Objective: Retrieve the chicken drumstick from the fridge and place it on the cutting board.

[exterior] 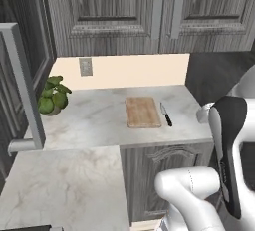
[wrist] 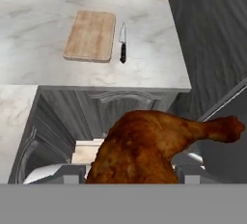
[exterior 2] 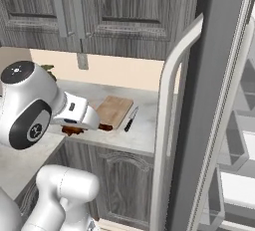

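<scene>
The tool (wrist: 130,175) grips the chicken drumstick (wrist: 154,143), thin end toward 3 o'clock; the cutting board (wrist: 90,35) lies on the table (wrist: 38,35) at 11 o'clock, bare.

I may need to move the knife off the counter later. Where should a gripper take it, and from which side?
Grip the knife by its black handle, the end toward the counter's front edge, coming straight down from above. It lies flat beside the cutting board, not touching it, so the fingers would probably fit either side of the handle.
</scene>
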Robot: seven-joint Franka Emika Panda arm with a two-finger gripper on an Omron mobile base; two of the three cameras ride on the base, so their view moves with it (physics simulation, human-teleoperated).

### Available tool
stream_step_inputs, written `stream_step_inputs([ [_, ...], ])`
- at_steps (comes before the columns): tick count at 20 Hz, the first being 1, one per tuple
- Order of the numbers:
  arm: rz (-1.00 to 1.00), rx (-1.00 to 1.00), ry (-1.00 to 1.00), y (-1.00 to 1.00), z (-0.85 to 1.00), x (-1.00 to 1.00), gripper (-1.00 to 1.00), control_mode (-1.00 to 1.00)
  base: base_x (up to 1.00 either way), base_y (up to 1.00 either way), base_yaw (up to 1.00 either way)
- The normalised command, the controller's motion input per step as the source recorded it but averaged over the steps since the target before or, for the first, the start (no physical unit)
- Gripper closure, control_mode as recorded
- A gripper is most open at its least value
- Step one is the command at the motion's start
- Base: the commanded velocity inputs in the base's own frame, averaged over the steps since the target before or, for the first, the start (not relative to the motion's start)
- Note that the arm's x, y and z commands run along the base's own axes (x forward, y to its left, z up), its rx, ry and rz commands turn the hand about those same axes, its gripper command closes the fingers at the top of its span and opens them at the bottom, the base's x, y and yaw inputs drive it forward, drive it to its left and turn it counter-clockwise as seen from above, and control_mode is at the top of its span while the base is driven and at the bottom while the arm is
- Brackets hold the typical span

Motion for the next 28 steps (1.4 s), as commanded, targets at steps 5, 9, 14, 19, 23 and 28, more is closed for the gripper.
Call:
stream_step_inputs([
  [5,0.00,0.00,0.05,0.69,-0.23,0.68,1.00,-1.00,0.00,0.00,0.00],
  [9,0.00,0.00,0.10,0.50,-0.35,0.67,1.00,-1.00,0.00,0.00,0.00],
  [14,0.00,0.00,-0.01,0.00,-0.54,0.58,1.00,-1.00,0.00,0.00,0.00],
  [19,-0.02,-0.02,0.05,0.00,-0.26,0.53,1.00,-1.00,0.00,0.00,0.00],
  [23,-0.02,0.00,0.02,-0.01,-0.35,0.52,1.00,-1.00,0.00,0.00,0.00],
  [28,0.00,0.00,0.12,0.00,-0.25,0.78,1.00,-1.00,0.00,0.00,0.00],
])
